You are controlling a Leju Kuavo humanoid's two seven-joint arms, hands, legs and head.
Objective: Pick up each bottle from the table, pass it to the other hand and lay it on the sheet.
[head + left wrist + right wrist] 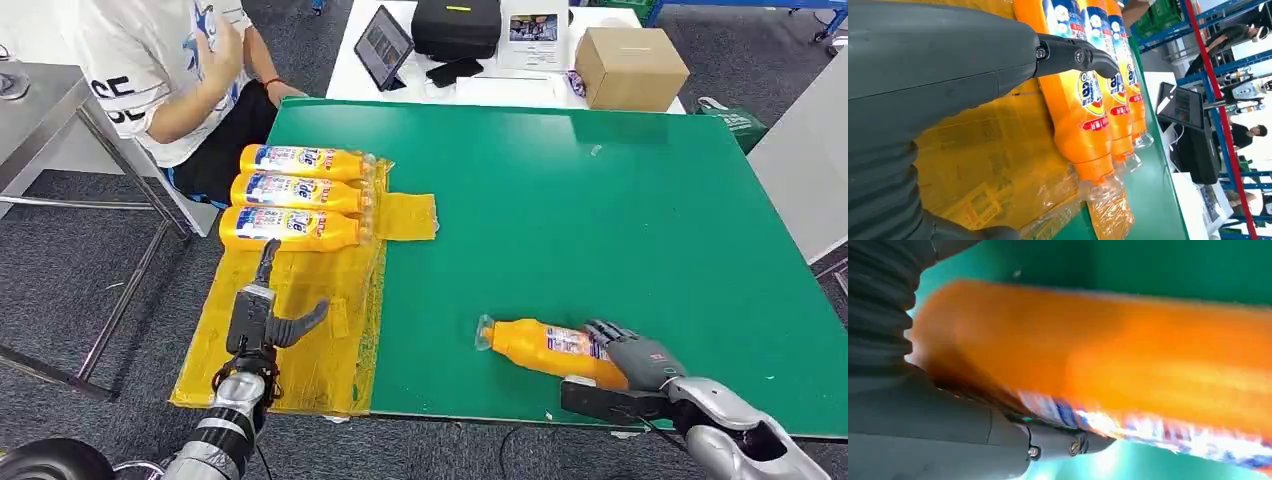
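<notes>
Three bottles (pixel 296 193) lie on my sheet (pixel 300 340); my right robot hand (pixel 632 352) grips the fourth bottle (pixel 545 347), my left robot hand (pixel 262 315) spread, empty.

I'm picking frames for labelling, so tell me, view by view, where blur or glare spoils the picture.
Head view: sharp, with a pale sheen on the green table. Left wrist view: the three bottles on the sheet read clearly, while the bright background washes out. Right wrist view: the orange bottle at the right hand is smeared, its label unreadable.
</notes>
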